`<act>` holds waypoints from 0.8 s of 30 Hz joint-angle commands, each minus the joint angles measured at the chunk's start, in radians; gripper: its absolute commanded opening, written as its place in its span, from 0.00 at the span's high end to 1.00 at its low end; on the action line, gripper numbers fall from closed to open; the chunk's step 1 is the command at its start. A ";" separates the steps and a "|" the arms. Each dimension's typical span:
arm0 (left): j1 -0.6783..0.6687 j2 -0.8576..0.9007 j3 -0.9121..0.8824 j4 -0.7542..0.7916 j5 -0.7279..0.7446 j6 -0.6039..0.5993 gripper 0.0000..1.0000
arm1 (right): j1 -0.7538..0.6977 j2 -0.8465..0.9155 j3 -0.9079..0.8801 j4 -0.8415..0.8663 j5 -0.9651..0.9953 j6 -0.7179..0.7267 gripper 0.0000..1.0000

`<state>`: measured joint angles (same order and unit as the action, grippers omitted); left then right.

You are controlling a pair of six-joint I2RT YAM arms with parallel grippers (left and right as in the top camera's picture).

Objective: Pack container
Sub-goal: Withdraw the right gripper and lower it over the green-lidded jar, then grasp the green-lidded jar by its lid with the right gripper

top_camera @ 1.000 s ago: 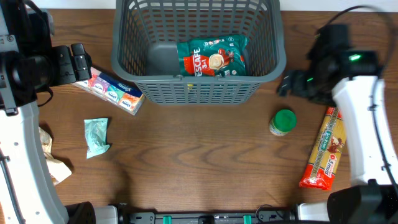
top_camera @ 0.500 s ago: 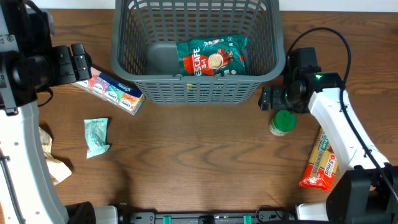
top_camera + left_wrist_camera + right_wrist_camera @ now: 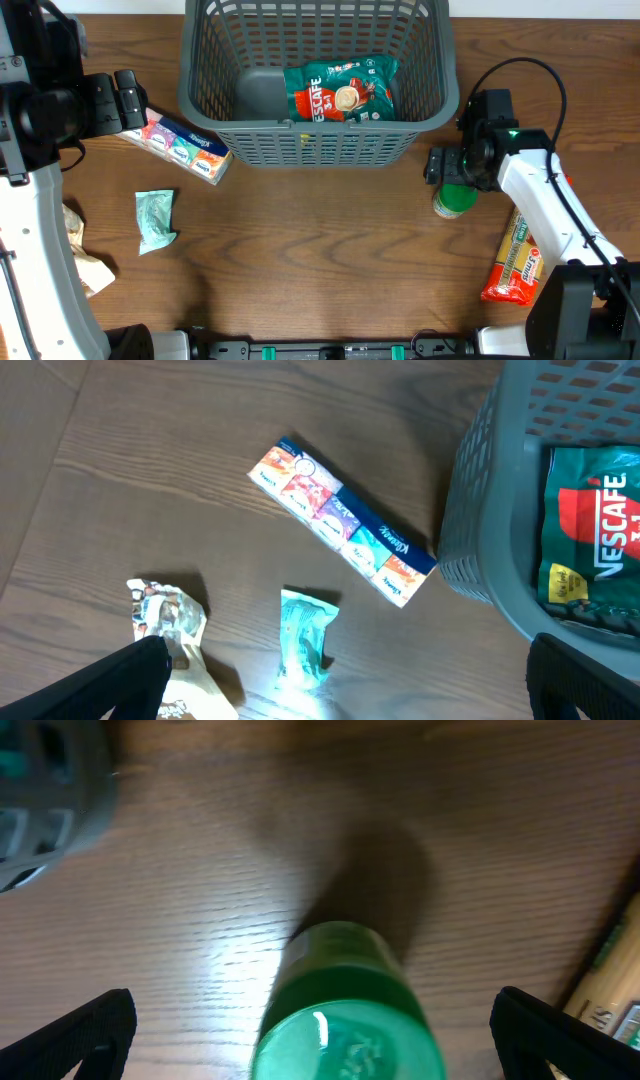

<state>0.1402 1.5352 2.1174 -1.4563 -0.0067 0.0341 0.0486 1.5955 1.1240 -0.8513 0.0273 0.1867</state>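
The dark grey slotted container (image 3: pixel 315 148) stands at the back centre, at the right edge in the left wrist view (image 3: pixel 480 510). A green and red Nescafe bag (image 3: pixel 342 90) lies inside it. A green-lidded jar (image 3: pixel 456 198) stands upright to the right of the container. My right gripper (image 3: pixel 437 165) is open just above and behind the jar. In the right wrist view the green lid (image 3: pixel 345 1040) sits between the spread fingers (image 3: pixel 315 1030), not touching them. My left gripper (image 3: pixel 128 100) is open and empty at the far left, high above the table (image 3: pixel 345 670).
A colourful tissue pack (image 3: pixel 180 145) lies left of the container. A teal packet (image 3: pixel 155 220) and a crumpled beige wrapper (image 3: pixel 85 255) lie at the front left. A long spaghetti pack (image 3: pixel 520 245) lies right of the jar.
My right arm has swung in from the far right and come down over the green-lidded jar. The left arm and the other items have not moved.
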 commanded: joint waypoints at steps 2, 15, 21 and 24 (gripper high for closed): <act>0.003 0.002 -0.002 -0.006 -0.001 0.007 0.01 | -0.018 -0.013 -0.008 0.014 0.021 0.022 0.01; 0.002 0.002 -0.002 -0.010 -0.001 0.007 0.01 | -0.017 0.000 -0.115 0.103 0.017 0.058 0.01; 0.002 0.002 -0.002 -0.010 -0.001 0.007 0.01 | -0.017 0.000 -0.194 0.152 0.017 0.071 0.01; 0.002 0.002 -0.002 -0.013 -0.001 0.007 0.01 | -0.017 0.000 -0.220 0.185 0.017 0.079 0.01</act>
<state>0.1402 1.5352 2.1178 -1.4624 -0.0067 0.0341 0.0364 1.5959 0.9237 -0.6827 0.0376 0.2390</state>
